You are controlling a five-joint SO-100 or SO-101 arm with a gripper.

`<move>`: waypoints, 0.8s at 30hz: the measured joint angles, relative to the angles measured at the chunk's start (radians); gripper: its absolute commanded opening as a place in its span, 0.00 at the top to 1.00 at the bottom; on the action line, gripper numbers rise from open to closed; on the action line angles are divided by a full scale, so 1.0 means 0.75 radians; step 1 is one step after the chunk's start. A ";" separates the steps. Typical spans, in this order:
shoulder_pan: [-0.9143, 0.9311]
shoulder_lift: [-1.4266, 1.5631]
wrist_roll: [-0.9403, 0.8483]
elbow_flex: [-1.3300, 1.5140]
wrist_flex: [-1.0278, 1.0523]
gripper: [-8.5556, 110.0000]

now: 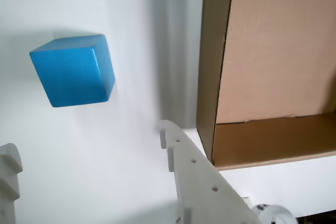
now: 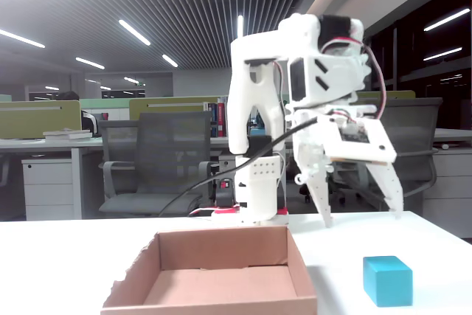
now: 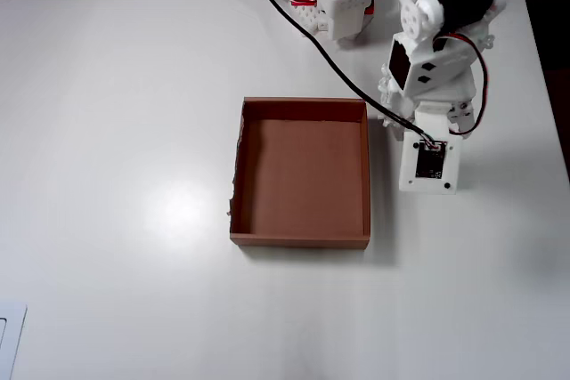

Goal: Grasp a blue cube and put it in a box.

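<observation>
the gripper (image 2: pixel 363 219) is held partly open and empty above the white table (image 3: pixel 134 131), fingers pointed down, presumably so that the blue cube (image 1: pixel 73 70) can be straddled. in the fixed view the cube (image 2: pixel 387 279) is seen resting on the table near its front edge, just beside the box (image 2: pixel 214 289) but apart from it. the box (image 3: pixel 301 171), empty, is set near the table's middle, probably to keep it within easy reach.

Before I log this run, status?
End effector partly open, empty, above table. Blue cube on table, right of box in fixed view. Nothing in the way.
</observation>
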 measured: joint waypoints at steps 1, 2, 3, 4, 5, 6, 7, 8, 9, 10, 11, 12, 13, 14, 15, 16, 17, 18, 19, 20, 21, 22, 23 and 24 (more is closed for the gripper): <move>0.000 -0.029 0.008 -0.006 -0.012 0.64; 0.000 -0.049 0.016 -0.016 -0.022 0.64; -0.004 -0.072 0.022 -0.027 -0.031 0.64; -0.008 -0.094 0.029 -0.039 -0.035 0.64; -0.014 -0.108 0.031 -0.047 -0.043 0.64; -0.018 -0.123 0.033 -0.051 -0.051 0.64; -0.022 -0.143 0.035 -0.053 -0.057 0.64; -0.027 -0.160 0.039 -0.063 -0.061 0.64; -0.031 -0.174 0.041 -0.072 -0.067 0.64; -0.033 -0.192 0.041 -0.076 -0.076 0.64; -0.033 -0.205 0.043 -0.082 -0.084 0.64; -0.041 -0.221 0.045 -0.088 -0.086 0.64; -0.045 -0.241 0.045 -0.096 -0.088 0.64; -0.049 -0.258 0.045 -0.102 -0.094 0.64; -0.053 -0.274 0.049 -0.112 -0.100 0.64; -0.057 -0.292 0.055 -0.125 -0.104 0.64; -0.059 -0.307 0.057 -0.135 -0.108 0.64; -0.061 -0.321 0.061 -0.145 -0.108 0.64; -0.063 -0.335 0.061 -0.149 -0.110 0.65; -0.067 -0.350 0.061 -0.153 -0.119 0.65; -0.070 -0.364 0.061 -0.155 -0.127 0.65; -0.070 -0.376 0.061 -0.155 -0.135 0.65; -0.070 -0.393 0.063 -0.155 -0.141 0.66; -0.070 -0.401 0.067 -0.157 -0.145 0.66</move>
